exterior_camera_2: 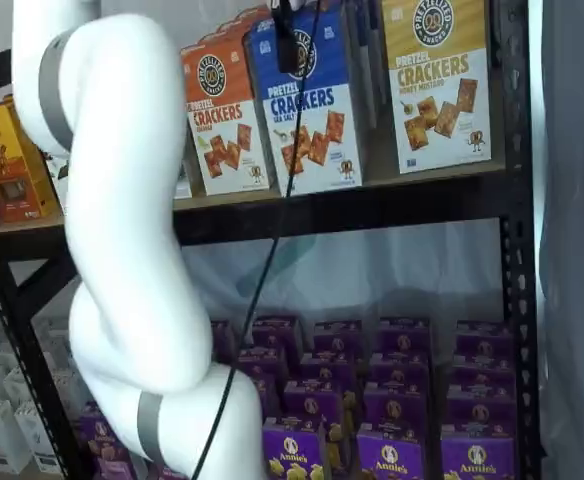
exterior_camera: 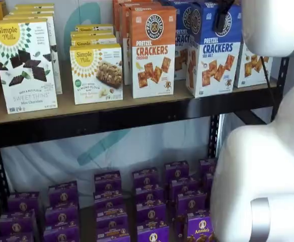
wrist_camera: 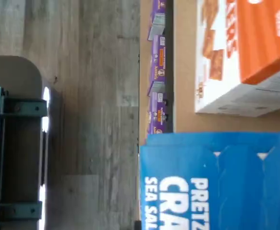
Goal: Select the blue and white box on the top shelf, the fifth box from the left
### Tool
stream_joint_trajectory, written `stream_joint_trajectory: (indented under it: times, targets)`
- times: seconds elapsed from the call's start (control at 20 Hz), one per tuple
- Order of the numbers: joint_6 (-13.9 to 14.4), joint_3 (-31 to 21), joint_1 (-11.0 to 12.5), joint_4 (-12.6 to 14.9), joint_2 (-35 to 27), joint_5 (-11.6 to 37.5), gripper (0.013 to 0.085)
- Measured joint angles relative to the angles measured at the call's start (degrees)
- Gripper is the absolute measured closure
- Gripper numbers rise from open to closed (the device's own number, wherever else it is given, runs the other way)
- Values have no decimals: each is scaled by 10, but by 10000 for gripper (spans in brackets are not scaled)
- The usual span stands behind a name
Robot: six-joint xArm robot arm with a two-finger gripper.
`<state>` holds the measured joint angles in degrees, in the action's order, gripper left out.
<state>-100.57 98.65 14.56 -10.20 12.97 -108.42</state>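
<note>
The blue box point(exterior_camera: 213, 50) stands upright on the top shelf point(exterior_camera: 112, 113), near its right end, at the front edge. Just left of it sits the orange box point(exterior_camera: 153, 50); in a shelf view the yellow box point(exterior_camera_2: 437, 80) stands to its right. The end effector point(exterior_camera_2: 287, 45) hangs from above, right in front of the blue box's upper face, a black cable point(exterior_camera_2: 272, 250) trailing down beside it. Only a dark finger shape shows, so I cannot tell whether it is released or clenched. The wrist view looks down on the blue box's top flaps point(wrist_camera: 216, 182). Purple boxes point(exterior_camera: 147, 201) fill the lower deck.
</note>
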Motion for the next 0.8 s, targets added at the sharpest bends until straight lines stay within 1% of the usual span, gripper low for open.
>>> stream_joint_trajectory:
  times: [0.2, 0.8]
  targets:
    - [-5, -35, 2, 6, 31, 3, 410]
    - [-23, -113, 15, 18, 99, 12, 410]
